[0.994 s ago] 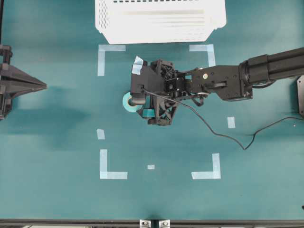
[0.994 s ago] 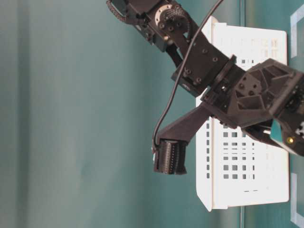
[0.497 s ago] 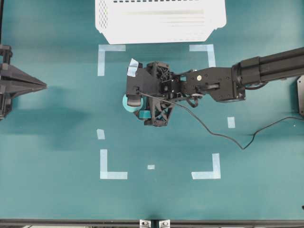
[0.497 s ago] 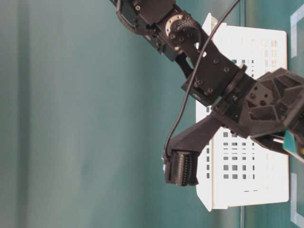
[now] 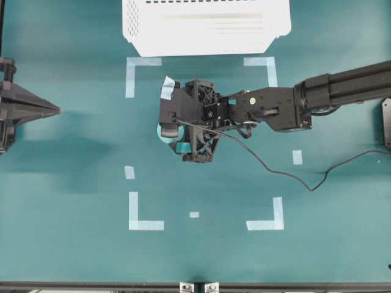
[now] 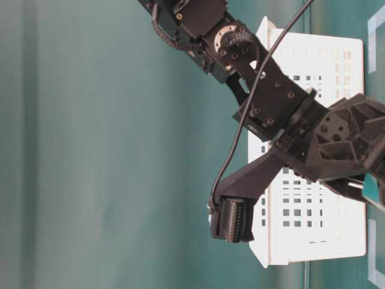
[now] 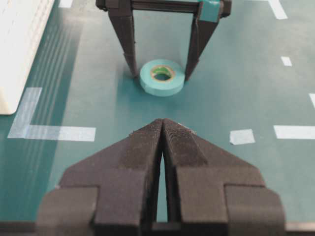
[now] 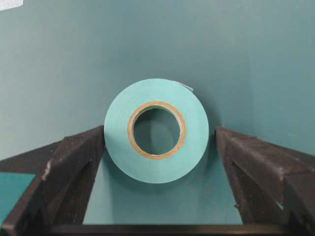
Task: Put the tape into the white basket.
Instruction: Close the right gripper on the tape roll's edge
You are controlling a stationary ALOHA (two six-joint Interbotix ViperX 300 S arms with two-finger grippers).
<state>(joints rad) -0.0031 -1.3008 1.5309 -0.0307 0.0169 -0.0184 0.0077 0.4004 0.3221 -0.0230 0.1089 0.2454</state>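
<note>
Overall, a teal tabletop (image 5: 73, 183) carrying pale blue corner marks (image 5: 145, 213), with the white basket (image 5: 204, 25) at its far edge and the tape (image 8: 156, 130) lying flat near the middle, outside the basket. Overhead, the right gripper (image 5: 171, 128) covers most of the roll; its own wrist view shows the fingers (image 8: 74, 162) spread wide to either side of the tape, the gaps too narrow to judge contact. The left wrist view and the overhead view show the left gripper (image 7: 163, 129), parked well apart, fingers pressed together.
</note>
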